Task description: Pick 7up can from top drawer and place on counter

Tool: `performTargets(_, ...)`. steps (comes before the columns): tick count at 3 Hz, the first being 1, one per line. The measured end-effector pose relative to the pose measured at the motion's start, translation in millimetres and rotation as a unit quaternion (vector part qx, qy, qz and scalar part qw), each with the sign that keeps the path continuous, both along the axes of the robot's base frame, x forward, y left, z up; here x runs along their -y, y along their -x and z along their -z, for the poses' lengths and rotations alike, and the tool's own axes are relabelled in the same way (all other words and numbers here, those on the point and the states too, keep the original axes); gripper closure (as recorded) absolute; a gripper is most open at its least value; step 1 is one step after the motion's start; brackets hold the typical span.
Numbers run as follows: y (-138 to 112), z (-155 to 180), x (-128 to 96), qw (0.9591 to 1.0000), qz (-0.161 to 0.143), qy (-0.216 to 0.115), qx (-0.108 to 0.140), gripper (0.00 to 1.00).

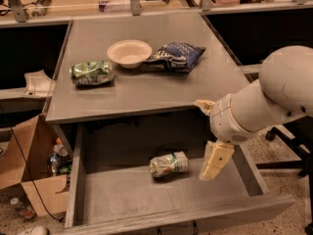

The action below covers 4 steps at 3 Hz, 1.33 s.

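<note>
The 7up can [168, 164] lies on its side on the flat bottom of the open top drawer [122, 195], near the middle. It is pale whitish-green with silvery ends. My gripper [215, 161] hangs down over the right part of the drawer, a short way to the right of the can and not touching it. It holds nothing. The grey counter [146, 89] lies above and behind the drawer.
On the counter sit a shiny green crinkled item [91, 73] at the left, a white bowl [129, 53] and a dark blue chip bag [176, 57]. A cardboard box [29, 175] with trash stands on the floor at the left. My arm's white housing [264, 102] fills the right side.
</note>
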<state>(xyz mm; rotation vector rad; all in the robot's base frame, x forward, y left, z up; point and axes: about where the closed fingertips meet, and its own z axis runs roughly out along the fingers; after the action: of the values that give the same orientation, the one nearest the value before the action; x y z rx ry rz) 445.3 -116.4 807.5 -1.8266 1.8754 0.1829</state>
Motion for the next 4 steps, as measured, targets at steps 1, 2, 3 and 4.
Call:
performTargets(1, 2, 3, -2, 1.0000, -0.001, -0.001, 0.000, 0.00)
performTargets(2, 13, 40, -22, 0.9998, -0.017, 0.002, -0.002, 0.00)
performTargets(3, 13, 40, -22, 0.9998, -0.017, 0.002, -0.002, 0.00)
performTargets(4, 3, 67, -31, 0.9995, -0.015, 0.026, 0.008, 0.00)
